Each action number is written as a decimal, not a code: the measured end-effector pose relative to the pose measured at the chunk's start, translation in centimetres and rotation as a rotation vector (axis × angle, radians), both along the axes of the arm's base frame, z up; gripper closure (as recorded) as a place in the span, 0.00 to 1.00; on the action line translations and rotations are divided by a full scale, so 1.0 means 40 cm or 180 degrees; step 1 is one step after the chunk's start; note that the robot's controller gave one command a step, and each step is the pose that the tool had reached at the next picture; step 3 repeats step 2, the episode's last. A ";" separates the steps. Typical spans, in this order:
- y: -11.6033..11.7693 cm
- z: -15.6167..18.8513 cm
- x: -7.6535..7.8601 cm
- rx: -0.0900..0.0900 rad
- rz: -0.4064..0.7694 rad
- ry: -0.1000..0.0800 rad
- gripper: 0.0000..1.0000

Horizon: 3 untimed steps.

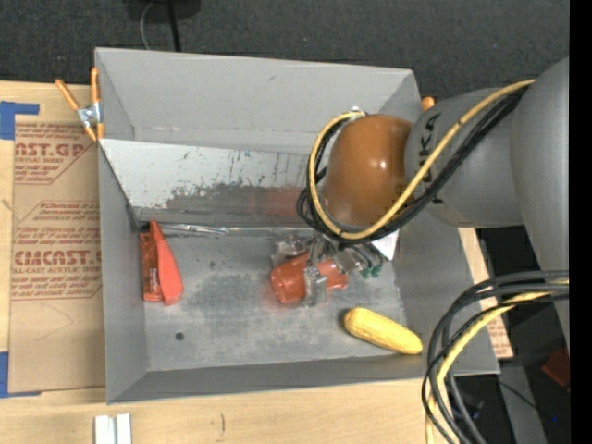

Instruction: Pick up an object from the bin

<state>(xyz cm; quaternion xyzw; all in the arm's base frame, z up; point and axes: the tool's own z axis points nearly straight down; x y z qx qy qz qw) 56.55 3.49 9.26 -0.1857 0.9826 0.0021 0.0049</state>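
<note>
The grey KUKA arm (499,155) reaches in from the right. Its rounded brown-orange wrist cover (365,169) hangs over the right half of the grey metal bin (250,100), and yellow-and-black cables (317,169) loop round the cover's left side.

Below the cover, the gripper (319,274) is low over the bin floor, right of centre, and it sits on a red-orange lumpy object (287,285). That object lies on the floor a little right of the middle. A metal part of the gripper crosses it, and red shows on both sides of that metal, with the larger rounded part on the left. The view is too cluttered there, so whether the gripper is parted or clamped on the object, I cannot tell.

Just right of the gripper, a small green piece (373,267) pokes out, with a white scrap (388,245) beside it under the arm.

Toward the front right corner lies a yellow, elongated, banana-like object (382,331). It is near the gripper but apart from it, resting at a slant.

Far on the left side of the floor, an orange-red wedge-shaped piece (162,268) lies lengthwise near the left wall, well apart from everything else.

The floor between them is scuffed grey metal.
</note>
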 end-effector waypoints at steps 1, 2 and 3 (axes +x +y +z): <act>0.000 0.000 0.000 0.0001 -0.0001 0.0000 1.00; -0.016 0.319 0.021 0.0006 -0.0279 -0.0011 1.00; -0.016 0.319 0.021 0.0006 -0.0279 -0.0011 1.00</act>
